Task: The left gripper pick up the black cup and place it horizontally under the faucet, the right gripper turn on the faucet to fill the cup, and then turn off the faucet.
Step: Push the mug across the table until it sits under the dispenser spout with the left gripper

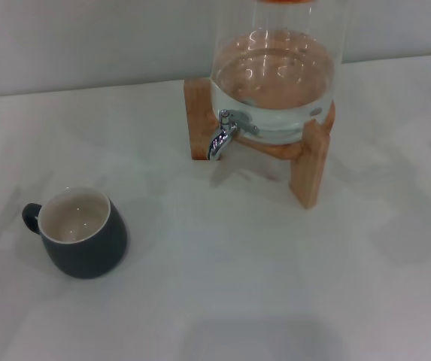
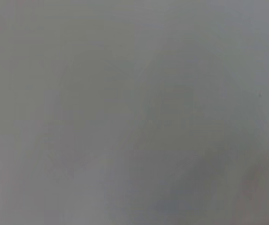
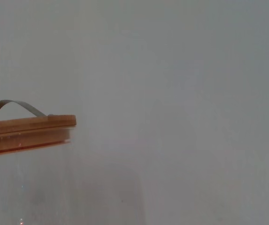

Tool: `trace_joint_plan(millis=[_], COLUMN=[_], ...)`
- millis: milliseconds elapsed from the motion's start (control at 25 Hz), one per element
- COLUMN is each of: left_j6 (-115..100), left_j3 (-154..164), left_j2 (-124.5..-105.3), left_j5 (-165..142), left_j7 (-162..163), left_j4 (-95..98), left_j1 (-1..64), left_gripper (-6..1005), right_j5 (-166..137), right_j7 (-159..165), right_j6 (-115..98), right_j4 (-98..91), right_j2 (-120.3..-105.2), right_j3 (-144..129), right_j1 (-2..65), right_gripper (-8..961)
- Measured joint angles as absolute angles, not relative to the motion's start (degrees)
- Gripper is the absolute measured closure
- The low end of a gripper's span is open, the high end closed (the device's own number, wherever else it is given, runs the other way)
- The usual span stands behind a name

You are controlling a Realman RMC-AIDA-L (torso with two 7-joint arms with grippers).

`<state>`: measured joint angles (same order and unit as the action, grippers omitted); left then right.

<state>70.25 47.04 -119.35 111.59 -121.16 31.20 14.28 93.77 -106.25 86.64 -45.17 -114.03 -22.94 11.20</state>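
The black cup [image 1: 80, 233] stands upright on the white table at the front left, its cream inside showing and its small handle pointing left. The faucet [image 1: 221, 135] is a chrome tap with a down-curved spout on a clear glass dispenser [image 1: 275, 83] that holds water and rests on a wooden stand [image 1: 309, 169] at the back centre. The cup is well to the left and in front of the spout. Neither gripper shows in any view. The left wrist view shows only a plain grey surface.
The right wrist view shows the dispenser's wooden lid [image 3: 28, 131] with a metal strap handle [image 3: 12, 107] against a plain wall. A grey wall runs behind the white table [image 1: 275, 286].
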Motion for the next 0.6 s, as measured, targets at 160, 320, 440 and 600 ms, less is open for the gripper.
trace_joint_plan(millis=[160,320,440,600], left_j6=[70.52,71.33,73.36,74.95], left_j3=[46.98,47.13,47.17,47.2], left_j2=[-119.35,-119.42,-119.44,-119.52], left_j5=[111.59,111.59,111.6,111.61], left_j7=[-121.39,-121.06,-120.82,-120.91], left_j4=[30.25,29.98,28.77,25.74], left_j1=[13.96,13.4,12.93,12.38], left_gripper=[138,138,137,137], right_j5=[93.77,93.77,93.77,93.77], right_j7=[-106.25,-106.25,-106.26,-106.25], right_j6=[86.58,86.57,86.47,85.68], right_j4=[-45.17,-45.17,-45.17,-45.17], right_j2=[-113.98,-113.98,-113.99,-113.99], right_j3=[-22.94,-22.94,-22.94,-22.94], right_j1=[11.42,11.6,11.6,11.49], right_gripper=[198,199,199,199])
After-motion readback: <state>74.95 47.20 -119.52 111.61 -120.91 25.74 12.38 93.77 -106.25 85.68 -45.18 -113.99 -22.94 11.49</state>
